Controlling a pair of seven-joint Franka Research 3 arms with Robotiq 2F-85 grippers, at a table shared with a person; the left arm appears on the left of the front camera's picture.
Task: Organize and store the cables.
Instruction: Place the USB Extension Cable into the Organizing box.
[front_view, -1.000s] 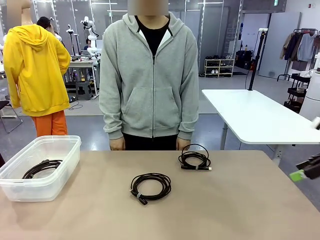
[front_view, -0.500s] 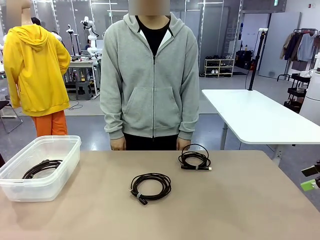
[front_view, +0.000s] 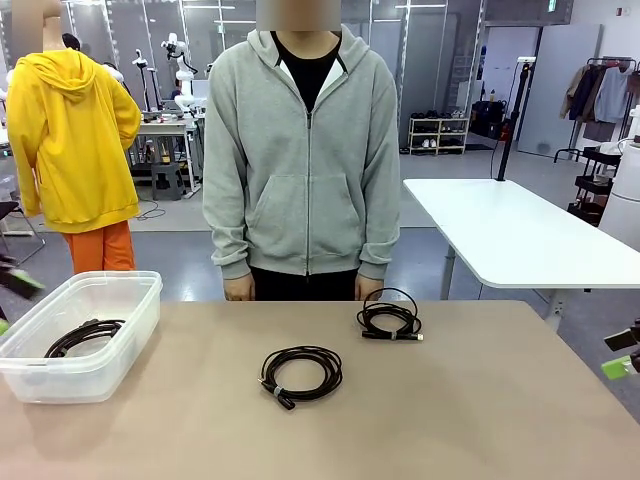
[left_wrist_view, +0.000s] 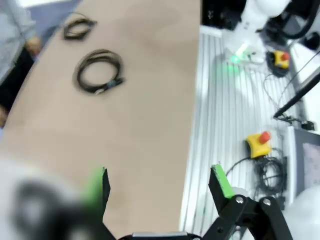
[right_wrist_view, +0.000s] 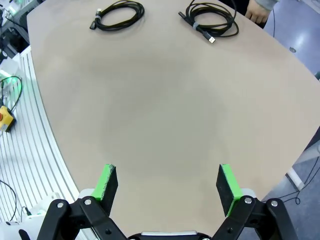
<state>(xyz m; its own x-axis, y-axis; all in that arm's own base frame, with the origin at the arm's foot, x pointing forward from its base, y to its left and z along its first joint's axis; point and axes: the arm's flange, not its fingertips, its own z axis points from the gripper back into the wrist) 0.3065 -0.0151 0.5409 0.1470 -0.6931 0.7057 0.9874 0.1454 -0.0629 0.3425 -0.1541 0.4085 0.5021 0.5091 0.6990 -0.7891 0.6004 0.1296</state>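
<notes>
Our left gripper (left_wrist_view: 157, 175) and right gripper (right_wrist_view: 167, 175) hang wide and empty, since a near cable (front_view: 278, 391) and far cable (front_view: 392, 334) on the tabletop (front_view: 480, 420) await joining the binned cable (front_view: 95, 325) in the bin (front_view: 100, 285).

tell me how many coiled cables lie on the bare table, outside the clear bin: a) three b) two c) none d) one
b, the middle cable and the far cable lie on the table, while the third cable sits inside the clear bin.
</notes>
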